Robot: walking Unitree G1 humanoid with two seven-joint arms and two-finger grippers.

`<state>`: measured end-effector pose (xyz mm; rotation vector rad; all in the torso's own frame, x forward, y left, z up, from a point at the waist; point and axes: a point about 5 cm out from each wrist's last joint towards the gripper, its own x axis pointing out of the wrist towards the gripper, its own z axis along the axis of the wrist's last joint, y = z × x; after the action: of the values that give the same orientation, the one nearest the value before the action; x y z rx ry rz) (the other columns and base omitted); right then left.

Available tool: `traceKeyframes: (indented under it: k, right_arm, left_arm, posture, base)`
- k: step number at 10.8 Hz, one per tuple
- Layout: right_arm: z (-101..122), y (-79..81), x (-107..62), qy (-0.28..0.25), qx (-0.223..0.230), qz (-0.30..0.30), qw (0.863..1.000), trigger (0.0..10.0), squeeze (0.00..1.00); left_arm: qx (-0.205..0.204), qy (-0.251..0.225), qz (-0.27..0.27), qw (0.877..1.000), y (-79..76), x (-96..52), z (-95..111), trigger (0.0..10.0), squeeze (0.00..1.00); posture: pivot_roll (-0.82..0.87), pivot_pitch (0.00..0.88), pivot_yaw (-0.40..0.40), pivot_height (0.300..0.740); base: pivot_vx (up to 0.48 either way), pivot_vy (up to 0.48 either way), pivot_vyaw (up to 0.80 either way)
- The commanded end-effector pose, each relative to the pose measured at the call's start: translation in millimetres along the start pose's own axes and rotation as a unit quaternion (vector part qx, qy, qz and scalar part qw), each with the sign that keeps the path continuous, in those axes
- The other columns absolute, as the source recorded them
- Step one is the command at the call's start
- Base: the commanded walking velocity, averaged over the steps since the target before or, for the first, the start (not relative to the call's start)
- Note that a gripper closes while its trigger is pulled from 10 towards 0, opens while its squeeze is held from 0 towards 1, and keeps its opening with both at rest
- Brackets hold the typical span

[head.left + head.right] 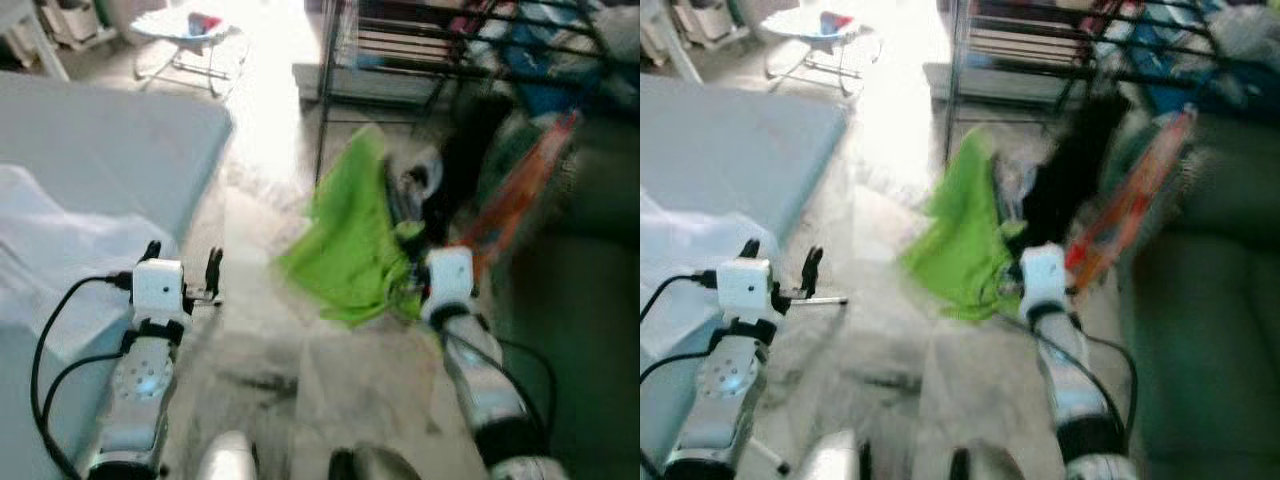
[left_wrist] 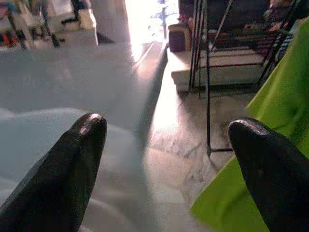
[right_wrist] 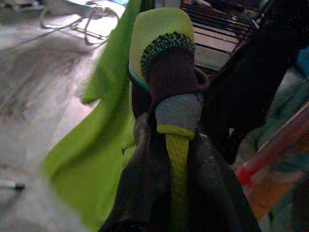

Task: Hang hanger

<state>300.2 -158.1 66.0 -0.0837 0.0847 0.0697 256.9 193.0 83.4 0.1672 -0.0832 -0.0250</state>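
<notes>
The hanger itself cannot be made out as a separate shape; what shows is a bundle of clothes held up at the end of the right arm. In the right wrist view a knitted collar (image 3: 169, 72) in maroon with a dark green and yellow edge sits right before the camera, with a yellow strip (image 3: 177, 159) running down from it between the gripper's dark fingers, and the bright green garment (image 3: 96, 145) hanging beside. The right gripper (image 1: 420, 285) is buried in this cloth in the head views, so whether its fingers are open or clamped cannot be told there.

The head views show what the wrist view does not: the green garment hangs in mid-air over the pale stone floor (image 1: 330, 380), with a black garment (image 1: 1070, 170) just behind it and an orange-red strip (image 1: 520, 190) to the right, all blurred. Beyond them stands a dark metal rack (image 1: 420, 40) with clothing piled on and about it.

The left gripper (image 1: 182, 268) is raised at the near corner of a grey mattress (image 1: 110, 140), its fingers (image 2: 72, 169) spread wide apart with nothing between them. The left wrist view looks along the mattress edge to the rack's legs (image 2: 206, 87) and the green cloth at the side. A baby bouncer (image 1: 190, 35) stands far back by the bright doorway.
</notes>
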Motion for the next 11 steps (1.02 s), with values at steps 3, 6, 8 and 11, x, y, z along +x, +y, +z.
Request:
traceKeyframes:
  k: [3,6,8,11]
  right_arm:
    - [-1,-21.0,0.5,0.006,0.015,-0.049,0.999,10.0,0.0]
    - [-5,-19.3,3.1,0.018,0.026,-0.068,0.997,10.0,0.0]
    - [1,-13.6,10.6,0.009,0.009,-0.048,0.999,10.0,0.0]
    - [23,-5.6,31.3,-0.014,-0.011,-0.012,1.0,10.0,0.0]
  left_arm:
    - [0.002,0.006,-0.022,1.0,-8.1,-0.1,-3,10.0,0.0]
    - [0.022,-0.001,-0.037,0.999,-6.4,3.1,2,10.0,0.0]
    - [0.016,0.003,-0.045,0.999,-8.5,5.1,2,10.0,0.0]
    - [-0.003,0.016,-0.027,1.0,-8.7,7.8,1,10.0,0.0]
  posture:
    - [0.1,0.15,-0.103,0.74]
    - [0.1,0.181,-0.084,0.74]
    - [0.1,0.206,-0.078,0.74]
    - [0.1,0.215,-0.091,0.74]
  base:
    - [0.48,0.0,0.0]
    - [0.48,0.0,0.0]
    - [0.463,0.0,0.0]
    - [0.319,0.347,0.0]
